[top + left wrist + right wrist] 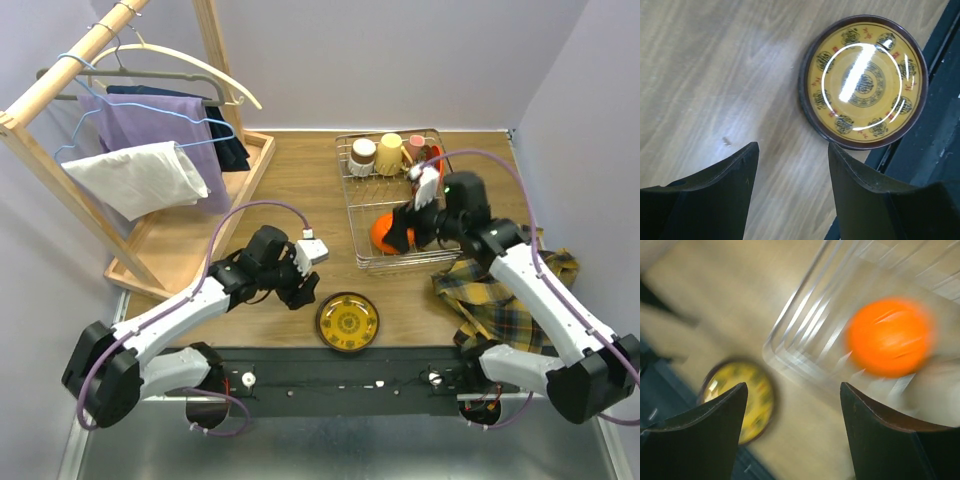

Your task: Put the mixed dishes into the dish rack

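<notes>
The silver wire dish rack (352,205) stands at the back centre. It holds a cream-and-brown cup (363,152), a yellow mug (389,153) and a pink mug (415,146) at the back, and an orange bowl (379,231) near its front. My right gripper (402,238) is open and empty over the rack's front, beside the orange bowl (890,337); its view is blurred. A yellow patterned plate with a dark rim (347,321) lies on the table in front of the rack. My left gripper (301,291) is open and empty just left of the plate (863,81).
A plaid cloth (505,295) lies right of the rack under the right arm. A wooden clothes rack with hangers and garments stands on a wooden tray (175,250) at the left. The table's black front edge (400,370) runs just in front of the plate.
</notes>
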`<state>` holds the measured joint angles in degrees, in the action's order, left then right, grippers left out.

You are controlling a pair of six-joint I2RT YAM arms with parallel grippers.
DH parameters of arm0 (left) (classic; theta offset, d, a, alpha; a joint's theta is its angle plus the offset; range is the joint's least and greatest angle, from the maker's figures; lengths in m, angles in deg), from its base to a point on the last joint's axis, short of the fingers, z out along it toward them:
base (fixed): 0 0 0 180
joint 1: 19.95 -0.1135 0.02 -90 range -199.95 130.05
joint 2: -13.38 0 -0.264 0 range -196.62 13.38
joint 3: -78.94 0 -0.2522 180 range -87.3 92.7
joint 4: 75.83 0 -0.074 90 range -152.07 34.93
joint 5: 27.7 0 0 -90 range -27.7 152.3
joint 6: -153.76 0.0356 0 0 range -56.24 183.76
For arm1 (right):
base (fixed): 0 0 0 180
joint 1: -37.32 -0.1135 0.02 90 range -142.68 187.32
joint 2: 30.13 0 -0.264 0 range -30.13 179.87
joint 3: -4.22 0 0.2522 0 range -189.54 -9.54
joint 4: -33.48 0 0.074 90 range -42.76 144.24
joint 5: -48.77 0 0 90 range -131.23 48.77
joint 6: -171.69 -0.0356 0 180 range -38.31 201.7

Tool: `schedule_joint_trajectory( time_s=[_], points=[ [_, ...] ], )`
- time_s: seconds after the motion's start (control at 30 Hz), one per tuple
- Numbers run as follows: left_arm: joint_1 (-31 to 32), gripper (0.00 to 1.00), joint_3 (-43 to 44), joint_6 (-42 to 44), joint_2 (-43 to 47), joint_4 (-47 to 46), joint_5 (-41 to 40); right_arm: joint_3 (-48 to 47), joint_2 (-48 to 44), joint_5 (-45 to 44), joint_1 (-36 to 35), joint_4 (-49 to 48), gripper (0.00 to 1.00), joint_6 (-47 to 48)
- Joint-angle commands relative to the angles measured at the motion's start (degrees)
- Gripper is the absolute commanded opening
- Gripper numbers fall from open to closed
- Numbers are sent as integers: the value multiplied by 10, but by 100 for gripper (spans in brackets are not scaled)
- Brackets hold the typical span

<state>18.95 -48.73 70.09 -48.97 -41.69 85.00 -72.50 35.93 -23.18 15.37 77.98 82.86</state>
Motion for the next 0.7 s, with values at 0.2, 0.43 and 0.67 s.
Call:
schedule_joint_trajectory(
  time_s=[0.2, 0.43, 0.67],
  points=[
    [73, 67, 11, -78, -96, -62, -38, 154, 2, 111, -83, -37, 83, -158],
    [73, 65, 26, -129, -149, -62, -63, 245, -40, 95, -85, -52, 83, -225],
    [76, 63, 27, -171, -189, -81, -46, 270, -62, 89, -84, -80, 84, -244]
  ],
)
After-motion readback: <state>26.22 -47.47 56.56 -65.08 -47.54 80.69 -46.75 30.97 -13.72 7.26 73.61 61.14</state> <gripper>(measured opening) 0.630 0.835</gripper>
